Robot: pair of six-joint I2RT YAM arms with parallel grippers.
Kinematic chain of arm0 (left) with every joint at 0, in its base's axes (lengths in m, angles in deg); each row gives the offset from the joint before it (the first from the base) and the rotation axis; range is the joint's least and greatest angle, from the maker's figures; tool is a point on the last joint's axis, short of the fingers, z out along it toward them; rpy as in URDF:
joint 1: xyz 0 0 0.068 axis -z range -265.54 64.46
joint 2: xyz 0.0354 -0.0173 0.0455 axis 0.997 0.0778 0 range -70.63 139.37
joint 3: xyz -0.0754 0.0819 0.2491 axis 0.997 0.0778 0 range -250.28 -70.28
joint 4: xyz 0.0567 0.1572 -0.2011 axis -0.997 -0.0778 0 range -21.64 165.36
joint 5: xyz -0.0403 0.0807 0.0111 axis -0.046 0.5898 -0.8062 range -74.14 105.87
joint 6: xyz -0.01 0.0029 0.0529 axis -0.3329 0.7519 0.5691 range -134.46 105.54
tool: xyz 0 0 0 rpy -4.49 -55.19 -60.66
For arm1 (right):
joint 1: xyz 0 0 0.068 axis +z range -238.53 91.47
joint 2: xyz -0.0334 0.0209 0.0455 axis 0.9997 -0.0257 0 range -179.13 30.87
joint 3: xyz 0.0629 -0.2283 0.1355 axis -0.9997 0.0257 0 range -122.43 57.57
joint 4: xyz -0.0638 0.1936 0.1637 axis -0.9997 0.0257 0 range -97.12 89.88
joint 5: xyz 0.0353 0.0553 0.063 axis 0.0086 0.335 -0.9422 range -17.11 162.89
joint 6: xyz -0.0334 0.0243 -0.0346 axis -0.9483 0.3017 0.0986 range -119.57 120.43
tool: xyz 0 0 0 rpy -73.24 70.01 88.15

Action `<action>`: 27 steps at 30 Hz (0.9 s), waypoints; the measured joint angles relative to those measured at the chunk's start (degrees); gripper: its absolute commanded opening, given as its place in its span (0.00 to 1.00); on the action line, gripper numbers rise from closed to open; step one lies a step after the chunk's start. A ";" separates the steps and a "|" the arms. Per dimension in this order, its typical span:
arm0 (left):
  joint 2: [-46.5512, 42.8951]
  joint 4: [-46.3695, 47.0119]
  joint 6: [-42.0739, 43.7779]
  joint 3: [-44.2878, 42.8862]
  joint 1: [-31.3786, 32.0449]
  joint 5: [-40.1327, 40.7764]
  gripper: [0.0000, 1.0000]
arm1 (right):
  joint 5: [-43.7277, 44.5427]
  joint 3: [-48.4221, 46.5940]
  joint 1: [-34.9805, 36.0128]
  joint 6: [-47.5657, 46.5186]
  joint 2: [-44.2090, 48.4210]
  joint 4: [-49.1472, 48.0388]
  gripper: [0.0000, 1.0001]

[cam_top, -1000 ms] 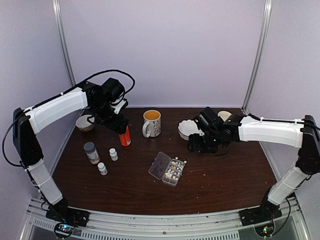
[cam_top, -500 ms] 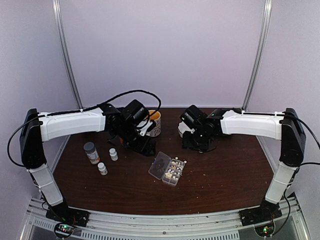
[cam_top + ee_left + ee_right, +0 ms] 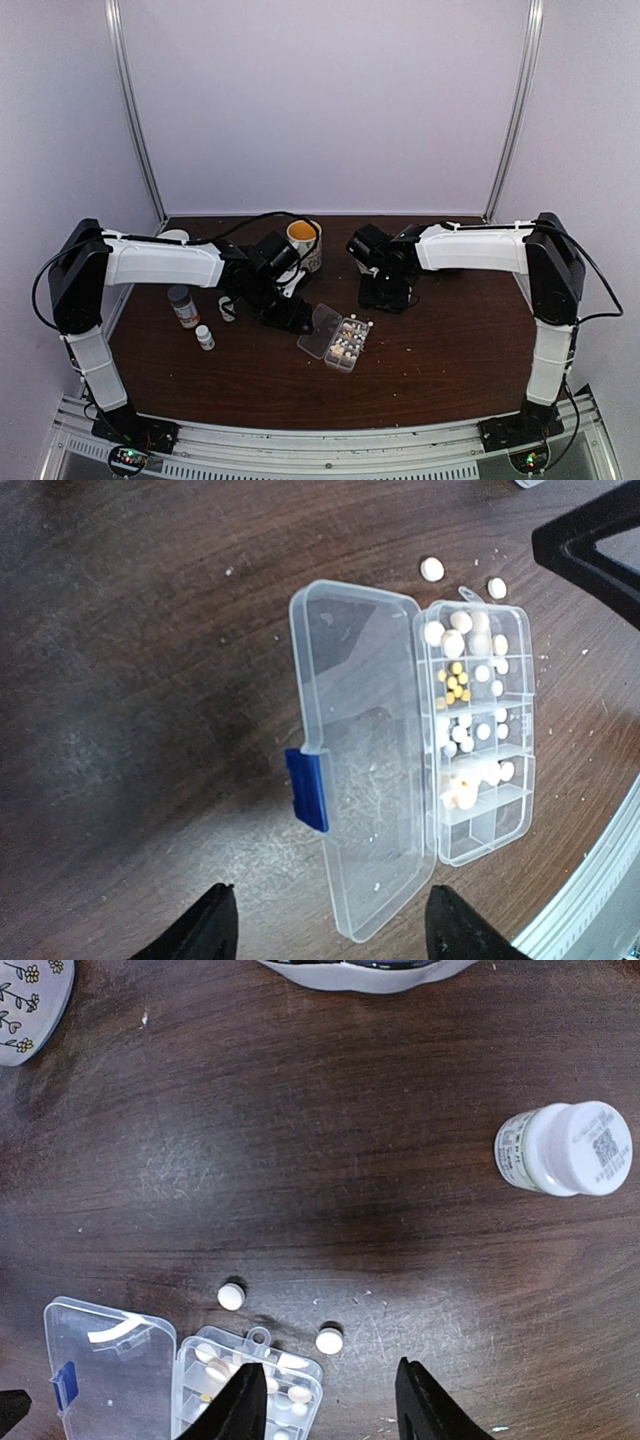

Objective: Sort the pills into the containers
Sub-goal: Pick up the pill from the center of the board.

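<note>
The clear organizer box [image 3: 352, 364] lies open at the table's middle, its lid [image 3: 365, 750] with a blue latch [image 3: 308, 790] folded flat to the left. Several containers [image 3: 490, 835] hold white pills [image 3: 460, 640] and yellow pills [image 3: 453, 682]; the nearest ones are bare. Two loose white pills [image 3: 231, 1296] [image 3: 329, 1340] lie on the wood just beyond the box's far end. My left gripper [image 3: 295, 315] [image 3: 330, 920] hovers open over the lid's near end. Above the right-hand loose pill my right gripper [image 3: 385, 295] [image 3: 330, 1385] hangs open, holding nothing.
A mug [image 3: 303, 243] stands behind the box between the arms. A grey-capped bottle [image 3: 182, 305] and a small white bottle [image 3: 205, 337] stand at the left. Another white bottle [image 3: 565, 1148] and a white bowl [image 3: 350, 970] are near my right gripper.
Both arms have swung inward and toward the box, the left from the back-left corner, the right from the white bowl. Both pairs of fingers have drawn closer together.
</note>
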 measured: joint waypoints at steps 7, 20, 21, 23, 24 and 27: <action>2.34 2.34 -1.25 0.61 0.61 -1.09 0.52 | 0.02 -1.92 -0.04 1.03 -1.88 1.51 0.43; 5.42 2.51 -1.62 0.61 1.16 -1.33 0.24 | 0.00 -4.61 -0.09 1.16 -4.74 3.15 0.41; 5.40 2.51 -1.66 0.61 1.16 -1.44 0.24 | 0.00 -4.61 -0.11 1.18 -4.85 3.21 0.41; 5.33 2.51 -1.64 0.63 1.16 -1.62 0.24 | -0.02 -4.61 -0.11 1.18 -5.11 3.26 0.41; 5.18 2.51 -1.64 0.68 1.16 -1.75 0.24 | -0.02 -4.61 -0.11 1.18 -5.27 3.30 0.41; 4.11 2.47 -1.64 1.22 1.16 -1.84 0.24 | -0.11 -4.61 -0.11 1.20 -5.57 3.34 0.41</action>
